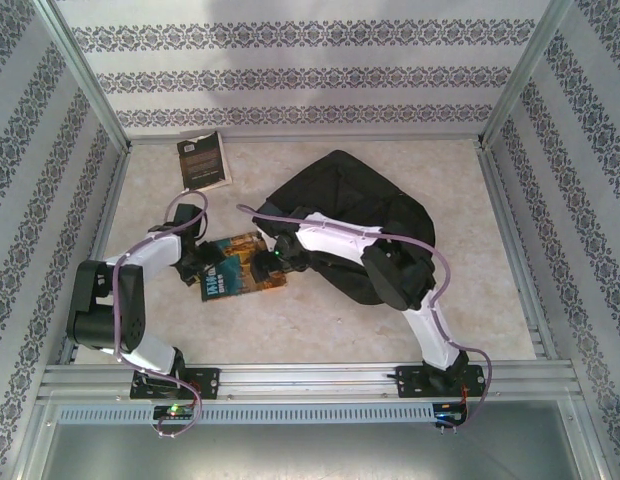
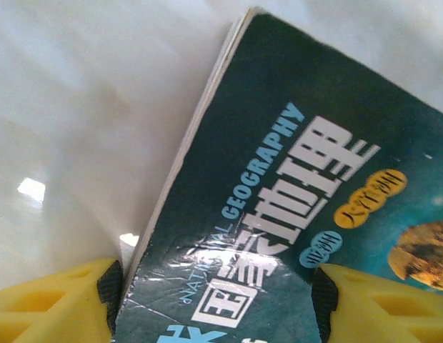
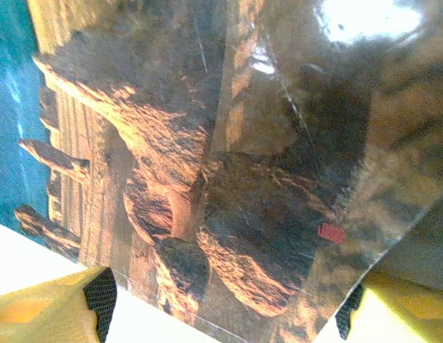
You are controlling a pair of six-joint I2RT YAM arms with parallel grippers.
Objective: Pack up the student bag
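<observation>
Top external view: both arms are converging on a geography magazine (image 1: 237,268) lying on the surface (image 1: 320,330) just beside the student bag (image 1: 340,200). The left pincer (image 1: 202,262) and right pincer (image 1: 268,262) are standing wide open astride it, gripping nothing. Pinching an edge and lifting it bagward is likely coming next.

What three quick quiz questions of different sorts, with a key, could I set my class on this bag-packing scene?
1. True or false: the geography magazine is inside the student bag.
2. Which is over the magazine: A, left gripper; B, right gripper; C, both?
3. Fill in: a second book lies at the table's far ___ corner.
Key: 1 false, it lies on the table beside the bag; 2 C; 3 left.
</observation>
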